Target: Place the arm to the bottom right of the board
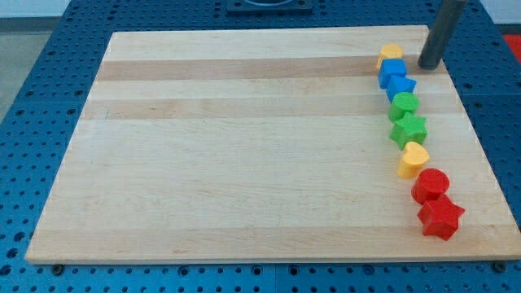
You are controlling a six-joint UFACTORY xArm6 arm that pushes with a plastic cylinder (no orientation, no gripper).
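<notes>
My tip [428, 65] rests on the wooden board [244, 146] near its top right corner, just right of a yellow block [391, 54]. A column of blocks runs down the board's right side below it: a blue cube [391, 71], a blue triangle [400, 86], a green round block [403, 105], a green star [409, 129], a yellow heart [413, 158], a red round block [431, 185] and a red star [440, 217] near the bottom right corner. The tip touches none of them.
The board lies on a blue perforated table [32, 98]. A dark mount [269, 5] shows at the view's top edge.
</notes>
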